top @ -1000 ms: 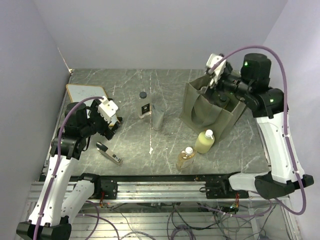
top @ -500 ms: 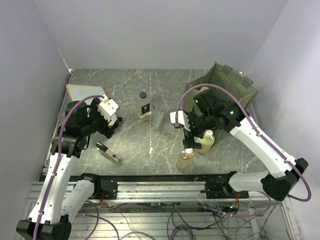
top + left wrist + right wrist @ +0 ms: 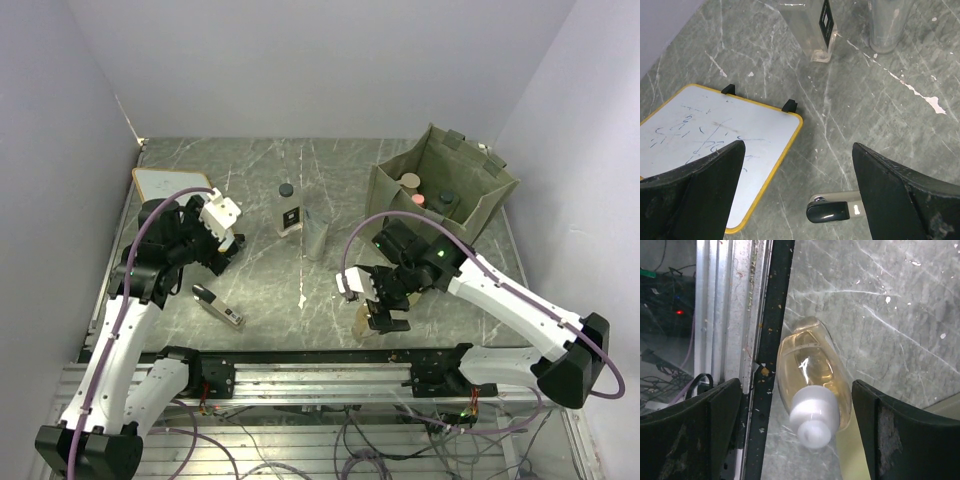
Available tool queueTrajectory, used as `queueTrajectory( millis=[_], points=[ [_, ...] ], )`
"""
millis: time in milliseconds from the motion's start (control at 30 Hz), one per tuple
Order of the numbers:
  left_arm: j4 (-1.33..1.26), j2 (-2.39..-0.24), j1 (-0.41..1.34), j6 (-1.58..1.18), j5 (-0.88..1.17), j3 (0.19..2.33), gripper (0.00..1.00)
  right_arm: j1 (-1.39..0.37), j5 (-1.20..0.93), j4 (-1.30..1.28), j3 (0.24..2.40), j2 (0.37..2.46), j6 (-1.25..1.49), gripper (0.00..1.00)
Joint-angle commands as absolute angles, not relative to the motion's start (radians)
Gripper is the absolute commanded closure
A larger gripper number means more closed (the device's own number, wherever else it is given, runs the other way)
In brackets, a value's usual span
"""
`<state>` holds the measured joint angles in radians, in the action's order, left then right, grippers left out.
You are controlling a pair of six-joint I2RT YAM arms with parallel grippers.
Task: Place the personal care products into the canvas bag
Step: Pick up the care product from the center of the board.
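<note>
Worktop (image 3: 260, 170): grey marbled slab.

Canvas bag (image 3: 395, 205): stood upright at the far right, mouth open, several caps showing inside.

Right tool (image 3: 796, 384): fingers spread wide and gripping nothing, low at the near edge over the amber bottle (image 3: 807, 360). In the wrist view the bottle sat between the two fingers with its white cap toward the camera. Long axis therefore judged roughly in line with the tool's approach, i.e. the bottle standing. Fingers flanked the body on both sides; no contact visible. The bottle was just beside the front rail (image 3: 772, 340) and well apart from the bag, which lay farther back and to the right.

Left tool (image 3: 799, 150): spread and empty, above bare worktop between the white board (image 3: 715, 135) and the gadget (image 3: 832, 211).

Clear bottle (image 3: 289, 212) and grey container (image 3: 316, 236): stood mid-worktop, nearer the left arm.

Pale yellow-green bottle (image 3: 847, 460): only a sliver seen, just beside the amber one.

Judgement: the right arm was nearer, so a straight close should take the amber bottle. Risk: nudging its neighbour.
</note>
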<state>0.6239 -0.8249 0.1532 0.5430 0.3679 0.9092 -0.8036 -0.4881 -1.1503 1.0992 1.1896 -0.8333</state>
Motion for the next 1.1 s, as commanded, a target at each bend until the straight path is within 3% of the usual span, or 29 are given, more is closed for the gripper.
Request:
queueTrajectory(
  millis=[0,300,667,833,967,1067],
  points=[
    [0.581,-0.824,0.144,0.554,0.362,0.892,0.01,-0.827,-0.430,-1.070,1.043,1.181,-0.834,0.11],
    [0.597,-0.820,0.144,0.560,0.369,0.901,0.01,-0.832,-0.389,-0.996,0.982,1.193,-0.842,0.35],
    [0.600,-0.803,0.144,0.563,0.383,0.896,0.01,-0.832,-0.382,-0.965,0.972,1.183,-0.825,0.42],
    [0.599,-0.795,0.144,0.565,0.386,0.893,0.01,-0.828,-0.402,-0.986,1.028,1.193,-0.826,0.59],
    [0.597,-0.792,0.144,0.568,0.387,0.890,0.01,-0.811,-0.440,-1.018,1.126,1.195,-0.838,0.80],
    [0.602,-0.794,0.144,0.577,0.390,0.893,0.00,-0.798,-0.471,-1.035,1.202,1.190,-0.845,0.88]
  ],
)
